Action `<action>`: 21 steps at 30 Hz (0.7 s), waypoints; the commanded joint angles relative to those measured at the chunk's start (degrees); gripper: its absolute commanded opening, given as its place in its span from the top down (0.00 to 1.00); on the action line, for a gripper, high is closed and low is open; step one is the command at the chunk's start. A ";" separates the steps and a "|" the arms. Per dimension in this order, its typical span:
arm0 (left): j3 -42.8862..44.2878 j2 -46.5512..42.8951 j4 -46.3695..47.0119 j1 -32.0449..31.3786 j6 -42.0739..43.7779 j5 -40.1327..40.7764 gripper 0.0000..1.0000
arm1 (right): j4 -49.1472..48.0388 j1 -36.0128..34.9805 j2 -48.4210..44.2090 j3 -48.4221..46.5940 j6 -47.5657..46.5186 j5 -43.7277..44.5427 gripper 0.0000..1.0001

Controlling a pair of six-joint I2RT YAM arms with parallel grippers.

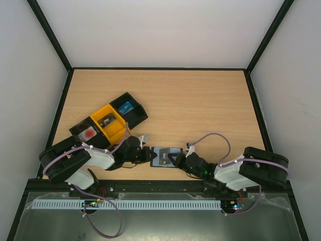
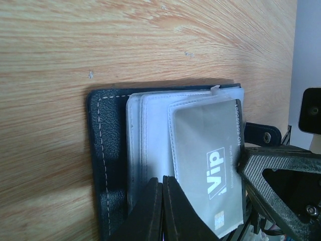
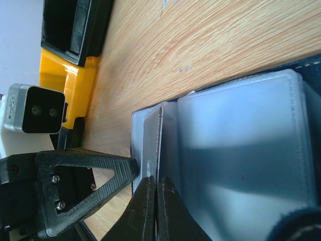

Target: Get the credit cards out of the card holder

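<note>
Two grippers meet over the card holder [image 2: 108, 150], one from each side. The left gripper [image 2: 161, 182] has its jaws pressed together, tips resting at the near edge of the clear inner sleeves. The right gripper [image 3: 156, 183] is also closed to a thin slit, in line with the edge of a grey card [image 2: 208, 150]; whether it pinches that card cannot be told. The grey card sits skewed, protruding from its sleeve near the middle of the holder, its right edge touching a right finger [image 2: 251, 168].

The holder lies open and flat on the tabletop [image 2: 150, 45], close to the near edge. Beyond its far edge the wood is bare. A row of trays [image 1: 118, 132] stands near the left arm, holding a blue card [image 1: 127, 107], a dark card [image 1: 106, 121] and a white card [image 1: 88, 133] with a red mark.
</note>
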State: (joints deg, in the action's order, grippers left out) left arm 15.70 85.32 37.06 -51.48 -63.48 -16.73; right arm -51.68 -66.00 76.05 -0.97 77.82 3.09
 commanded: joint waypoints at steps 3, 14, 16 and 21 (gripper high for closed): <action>-2.37 2.14 -6.03 -0.14 0.32 1.56 0.97 | -1.24 0.27 -0.58 2.29 0.23 2.24 0.98; -2.44 2.03 -6.09 -0.15 0.29 1.61 0.97 | -1.66 0.23 -1.27 3.79 2.25 3.45 0.98; -2.43 2.13 -6.03 -0.15 0.33 1.53 0.97 | -0.42 0.27 -2.41 3.96 2.77 4.19 0.96; -2.69 1.75 -5.91 -0.14 0.22 1.62 0.97 | 1.89 0.31 -5.45 4.05 1.69 4.56 0.98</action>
State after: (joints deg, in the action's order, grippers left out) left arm 15.35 85.49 37.93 -51.48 -63.48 -16.88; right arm -51.53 -66.00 73.19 -0.71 79.57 4.82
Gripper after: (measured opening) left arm 0.032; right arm 0.023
